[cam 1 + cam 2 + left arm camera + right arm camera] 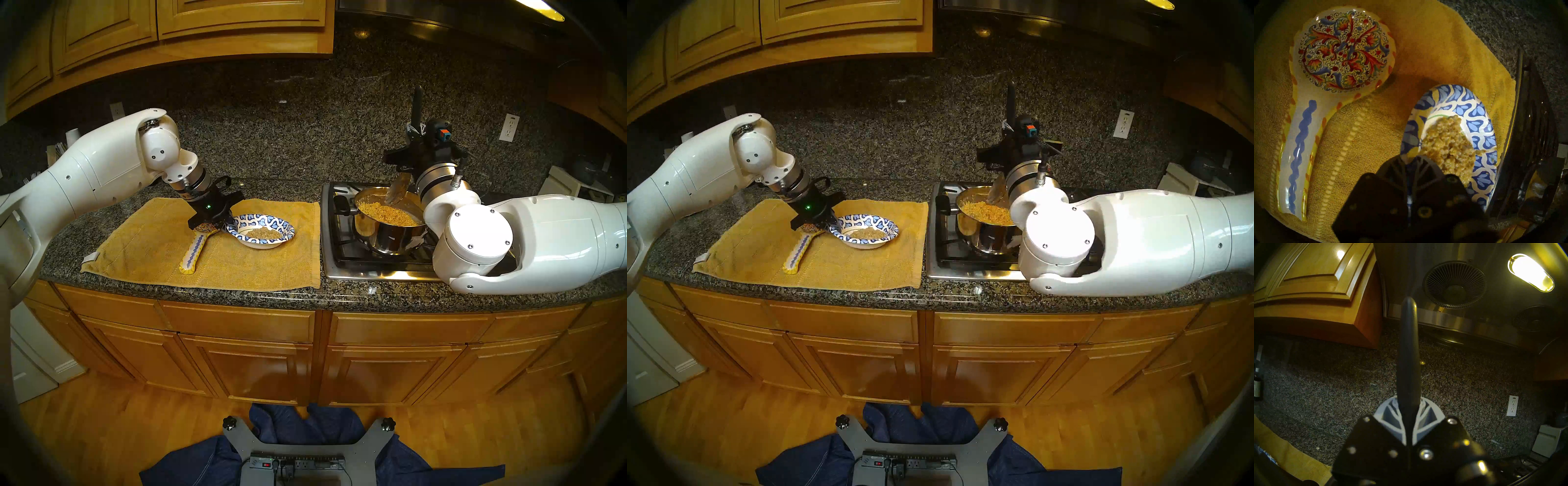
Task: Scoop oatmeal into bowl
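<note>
Right gripper is clamped on the black handle of a spoon. The handle points up and away; the spoon's metal head angles down into the steel pot on the stove at right, at the far edge of the tan-yellow grainy oatmeal.

The shallow paper bowl with blue-and-white leaf rim is held just above the yellow towel, to the pot's left, already holding a portion of oatmeal.

Left gripper has its fingers closed on the bowl's left rim, between the bowl and the painted ceramic spoon rest.

Judgement: any next load travels leftward from pot to bowl. The right arm carries; the left arm holds the bowl.
</note>
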Robot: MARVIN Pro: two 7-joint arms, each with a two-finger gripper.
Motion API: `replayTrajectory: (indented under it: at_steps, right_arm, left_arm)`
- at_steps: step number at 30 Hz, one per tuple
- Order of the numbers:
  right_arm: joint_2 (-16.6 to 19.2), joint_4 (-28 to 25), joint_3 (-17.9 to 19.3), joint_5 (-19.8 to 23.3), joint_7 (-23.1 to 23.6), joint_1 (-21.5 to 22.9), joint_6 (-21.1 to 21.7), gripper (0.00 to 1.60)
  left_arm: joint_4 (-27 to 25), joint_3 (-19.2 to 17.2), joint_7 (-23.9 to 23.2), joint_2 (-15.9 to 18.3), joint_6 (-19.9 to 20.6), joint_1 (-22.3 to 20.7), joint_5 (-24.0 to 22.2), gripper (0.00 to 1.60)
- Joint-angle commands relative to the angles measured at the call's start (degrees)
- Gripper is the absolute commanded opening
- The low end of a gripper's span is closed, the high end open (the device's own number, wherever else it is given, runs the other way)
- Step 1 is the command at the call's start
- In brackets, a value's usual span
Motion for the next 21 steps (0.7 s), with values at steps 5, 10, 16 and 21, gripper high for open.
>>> replayTrajectory:
  at_steps: [5, 10, 16, 21]
  right_arm:
    - [-0.2, -0.3, 1.7, -0.8, -0.4, 2.1, 0.1, 0.0]
    - [-0.2, -0.4, 1.7, -0.8, -0.5, 2.1, 0.1, 0.0]
    - [-0.1, -0.4, 1.6, -0.8, -0.5, 2.0, 0.0, 0.0]
    - [0.0, -0.5, 1.6, -0.8, -0.5, 2.1, 0.0, 0.0]
  left_arm:
    - [0.2, -0.7, 1.2, -1.2, 0.4, -0.4, 0.0, 0.0]
    - [1.0, -0.4, 1.1, -1.8, 0.5, 0.1, 0.0, 0.0]
    - [2.0, 0.0, 1.0, -2.6, 0.7, 0.4, 0.0, 0.0]
    - [3.2, 0.2, 1.0, -3.3, 1.0, 0.5, 0.0, 0.0]
